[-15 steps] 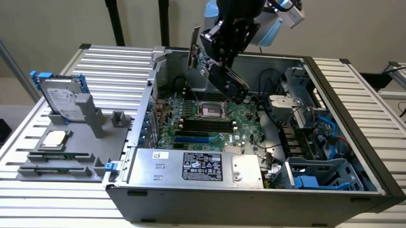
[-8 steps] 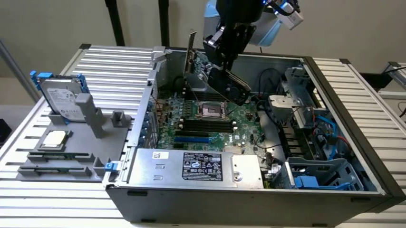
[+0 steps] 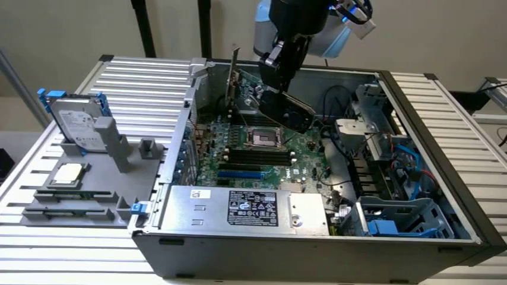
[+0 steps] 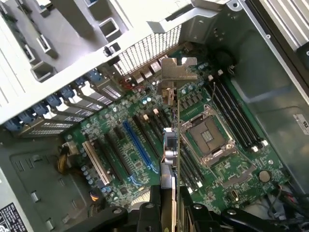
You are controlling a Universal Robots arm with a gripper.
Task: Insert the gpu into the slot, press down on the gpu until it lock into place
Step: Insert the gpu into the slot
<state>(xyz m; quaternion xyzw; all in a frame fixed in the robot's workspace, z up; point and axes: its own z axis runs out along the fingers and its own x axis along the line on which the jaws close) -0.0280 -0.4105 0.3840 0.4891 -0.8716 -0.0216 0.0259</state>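
Note:
The gpu (image 3: 289, 111), a flat black card with a metal end bracket (image 3: 235, 71), hangs tilted above the motherboard (image 3: 301, 169) inside the open computer case. My gripper (image 3: 279, 89) comes down from above and is shut on the card's upper edge. In the wrist view the gpu (image 4: 170, 154) is seen edge-on between my fingers (image 4: 147, 212), its bracket (image 4: 178, 72) pointing toward the case's perforated rear wall. The long blue slot (image 4: 139, 145) lies on the board just beside the card's line, and the card is apart from it. That same slot (image 3: 240, 175) runs across the near part of the board.
A silver power-supply box (image 3: 246, 208) fills the case's near side. The CPU socket (image 3: 265, 139) and black memory slots (image 3: 257, 157) lie under the card. Cables and a drive cage (image 3: 396, 217) sit at the exterior view's right. A grey fixture with a hard drive (image 3: 75, 122) stands outside.

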